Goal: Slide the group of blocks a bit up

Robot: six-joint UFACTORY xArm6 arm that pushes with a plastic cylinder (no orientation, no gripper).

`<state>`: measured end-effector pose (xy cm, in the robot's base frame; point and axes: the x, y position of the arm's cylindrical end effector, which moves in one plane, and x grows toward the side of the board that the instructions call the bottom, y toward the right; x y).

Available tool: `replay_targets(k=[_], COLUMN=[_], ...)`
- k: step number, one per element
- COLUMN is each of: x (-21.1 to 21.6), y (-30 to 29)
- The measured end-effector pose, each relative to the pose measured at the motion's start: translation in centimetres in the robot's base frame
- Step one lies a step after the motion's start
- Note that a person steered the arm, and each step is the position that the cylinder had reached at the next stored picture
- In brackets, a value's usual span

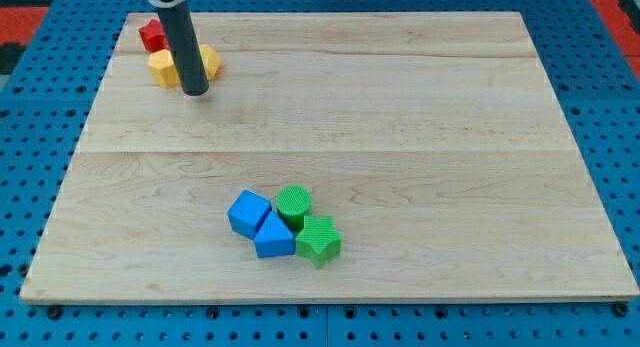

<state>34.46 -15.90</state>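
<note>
A group of blocks lies low in the middle of the wooden board (420,127): a blue cube (248,212), a blue triangular block (273,237), a green cylinder (294,203) and a green star-shaped block (319,240), all touching. My tip (196,90) stands near the view's top left, far from that group. It sits right by two yellow blocks, one (163,69) to its left and one (208,59) partly hidden behind the rod.
A red block (152,34) lies at the top left corner, just above the yellow blocks. The board rests on a blue perforated table (40,137).
</note>
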Motion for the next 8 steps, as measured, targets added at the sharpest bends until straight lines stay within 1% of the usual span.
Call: replay_targets(k=[5,6,8], x=[1.2,2.8,3.0], y=[0.0,0.0,0.0])
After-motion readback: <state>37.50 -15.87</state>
